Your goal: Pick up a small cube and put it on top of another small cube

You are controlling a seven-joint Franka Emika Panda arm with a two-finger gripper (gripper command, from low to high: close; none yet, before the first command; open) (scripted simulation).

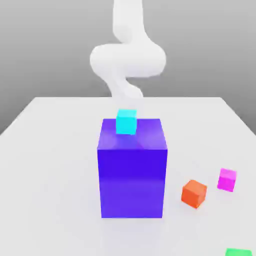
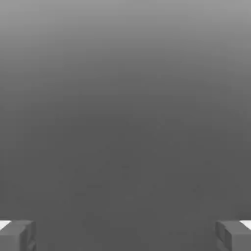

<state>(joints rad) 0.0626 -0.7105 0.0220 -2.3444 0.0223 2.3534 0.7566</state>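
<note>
Small cyan cube (image 1: 126,122): upper middle of the exterior view, seen against the top face of the big blue block (image 1: 132,175), its upper part overlapping the block's far edge. Looks seated on the block, left of the top face's middle in the exterior view.

Blue block: upright on the pale table (image 1: 55,175), centre of frame, front face squarely toward the camera.

Other small cubes, all in the lower right of the exterior view. Orange cube (image 1: 194,194): just beside the block, clear of it, turned so a corner points toward the camera. Magenta cube (image 1: 227,180): near the orange one, farther to the exterior view's right and slightly higher in frame, not touching it. Green cube (image 1: 238,252): bottom edge, cut off by the frame. No small cube is stacked on another small cube. Can't tell which one is meant for the pick.

Arm (image 1: 128,60): white, upper middle, lower end behind and above the cyan cube in the frame.

Gripper (image 2: 125,236): spread wide, the two fingers well apart in the hand view, nothing pinched. Behind them, plain grey shading, paler toward one edge.
</note>
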